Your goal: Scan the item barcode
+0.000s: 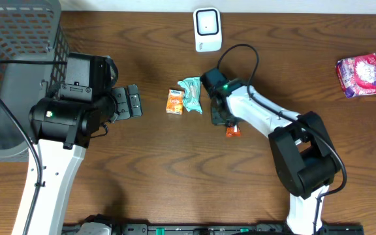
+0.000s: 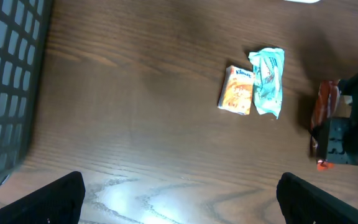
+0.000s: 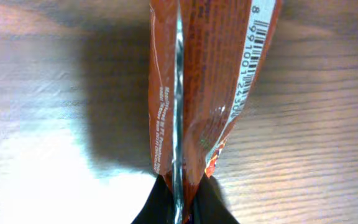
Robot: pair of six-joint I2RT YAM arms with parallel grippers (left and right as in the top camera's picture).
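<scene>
The right claw [image 1: 227,123] is pinched tight on an orange-red packet [image 1: 232,131] just past the centre of the wooden worktop [image 1: 142,170], toward 3 o'clock in the overhead view. In the right wrist view its fingertips [image 3: 166,202] meet on the packet's centre seam, and the packet's barcode [image 3: 248,59] runs up its right edge, facing the camera. Whether the packet is clear of the wood cannot be told.

A white scanner [image 1: 207,29] stands at 12 o'clock near the far edge, well apart from the held packet.

Just beside the right claw at its 9 o'clock lie a teal packet [image 1: 191,95] and an orange tissue pack [image 1: 175,102], touching side by side.

The left claw [image 1: 132,101] hangs at 9 o'clock with its jaws spread wide and nothing between them. Its two dark fingers [image 2: 55,199] frame bare wood in the left wrist view.

A grey basket [image 1: 18,39] fills the 10 o'clock corner. A pink-and-purple packet [image 1: 362,74] lies alone at 2 o'clock.
</scene>
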